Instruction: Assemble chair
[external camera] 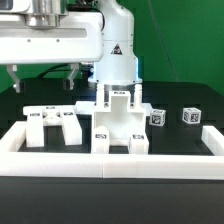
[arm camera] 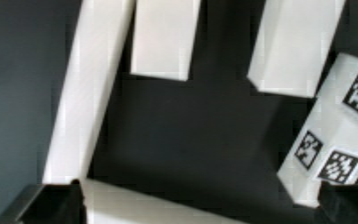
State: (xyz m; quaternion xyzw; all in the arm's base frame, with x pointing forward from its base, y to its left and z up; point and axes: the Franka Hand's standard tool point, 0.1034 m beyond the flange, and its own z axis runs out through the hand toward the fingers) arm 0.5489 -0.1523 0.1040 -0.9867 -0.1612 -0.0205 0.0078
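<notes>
– Four chair lots on the tabletop (external camera: 205, 95). First entry?
– Chair (external camera: 118, 122), part-built. White blocky body at mid-scene, its front against the rail (external camera: 110, 165).
– Remaining lots?
– One slab (external camera: 52, 125), slotted and tagged, lying flat to the exterior view's left of the chair. Two blocks (external camera: 157, 117) (external camera: 190, 115), tagged, loose, to the exterior view's right and apart from each other.
– Handling, as judged?
– Hard plastic, so probably light and stiff, with no give under a squeeze. The faces look smooth, so it could slip or twist if pinched off-centre. It is not fragile, but a nudge would likely shift it.
– Where should it be held?
– Across two flat parallel faces on a narrow section. For the slab that means a bar between its slots; for a block, opposite sides. Grip squarely and low.
– Arm (external camera: 118, 50)?
– Base behind the chair, reaching toward the exterior view's left.
– End effector (external camera: 47, 72)?
– Raised near the slab, well above the tabletop, pointing down. Jaws apart, holding nothing and touching nothing.
– Wrist view?
– White bars (arm camera: 167, 40) with tags beside them, seen close. I cannot tell which lot they belong to.
</notes>
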